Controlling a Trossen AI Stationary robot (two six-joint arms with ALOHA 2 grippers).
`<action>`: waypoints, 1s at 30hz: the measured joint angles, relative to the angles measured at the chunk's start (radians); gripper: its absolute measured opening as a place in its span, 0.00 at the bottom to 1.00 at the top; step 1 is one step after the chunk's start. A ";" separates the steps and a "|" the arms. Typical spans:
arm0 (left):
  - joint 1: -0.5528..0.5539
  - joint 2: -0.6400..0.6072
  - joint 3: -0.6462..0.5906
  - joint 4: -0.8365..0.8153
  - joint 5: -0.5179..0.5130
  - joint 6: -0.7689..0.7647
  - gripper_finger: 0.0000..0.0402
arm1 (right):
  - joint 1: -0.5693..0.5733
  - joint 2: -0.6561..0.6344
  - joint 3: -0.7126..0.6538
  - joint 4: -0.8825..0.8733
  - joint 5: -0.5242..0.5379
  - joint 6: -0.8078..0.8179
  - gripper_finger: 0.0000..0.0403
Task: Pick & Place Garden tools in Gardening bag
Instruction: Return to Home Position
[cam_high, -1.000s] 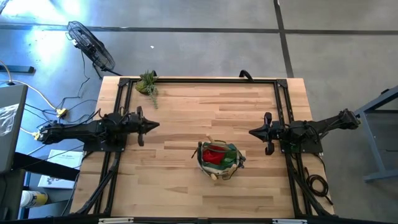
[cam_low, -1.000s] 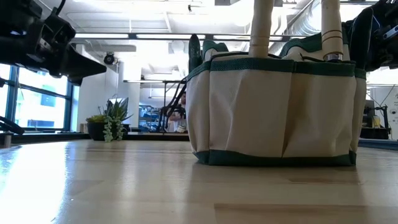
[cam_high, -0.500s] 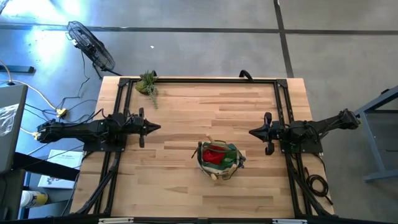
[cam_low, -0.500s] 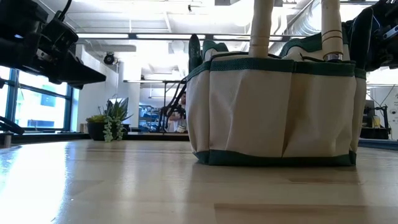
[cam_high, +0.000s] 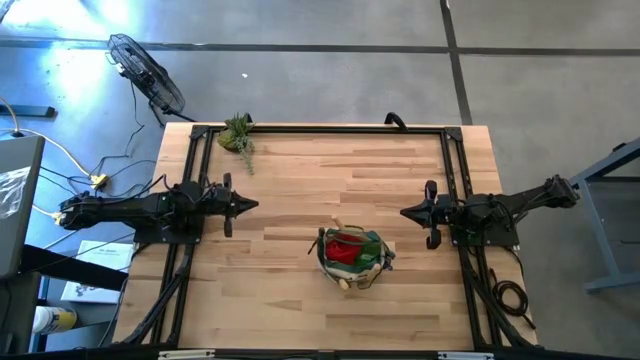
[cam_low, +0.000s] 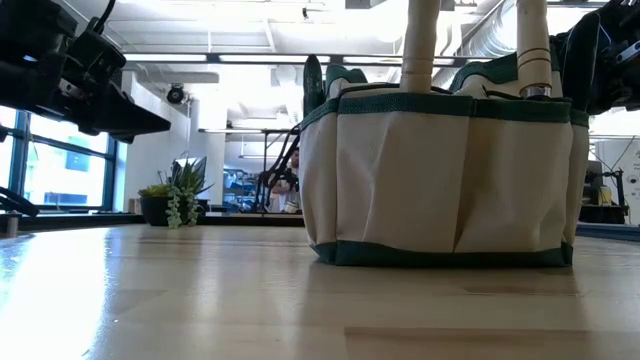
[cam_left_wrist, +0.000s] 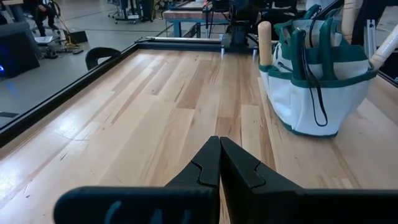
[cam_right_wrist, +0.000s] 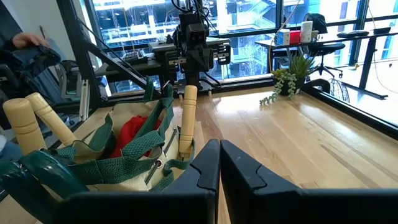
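Gardening bag (cam_low: 440, 180) upright, wooden handles (cam_right_wrist: 186, 118) and red glove (cam_high: 345, 247) poking out. Left gripper (cam_high: 248, 205) and right gripper (cam_high: 406, 212) flank bag, well apart, fingers pressed together (both empty). Risk: low arm swing snags bag's loop strap (cam_left_wrist: 319, 93) and tips the bag.

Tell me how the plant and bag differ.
The plant is small and leafy; the bag is bigger, pale cloth with green trim. The plant sits at a table corner; the bag sits near the middle. The bag holds wooden-handled tools; the plant holds nothing. Both stand on the table.
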 joint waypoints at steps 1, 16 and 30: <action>0.000 0.000 0.000 0.000 0.000 0.000 0.00 | 0.000 0.000 0.000 0.000 0.000 0.000 0.01; 0.000 -0.100 0.000 0.000 0.000 0.000 0.00 | 0.000 0.000 0.000 0.000 0.000 0.000 0.01; 0.000 -0.099 0.000 0.000 0.000 0.000 0.00 | 0.000 0.000 0.000 0.000 0.000 0.000 0.01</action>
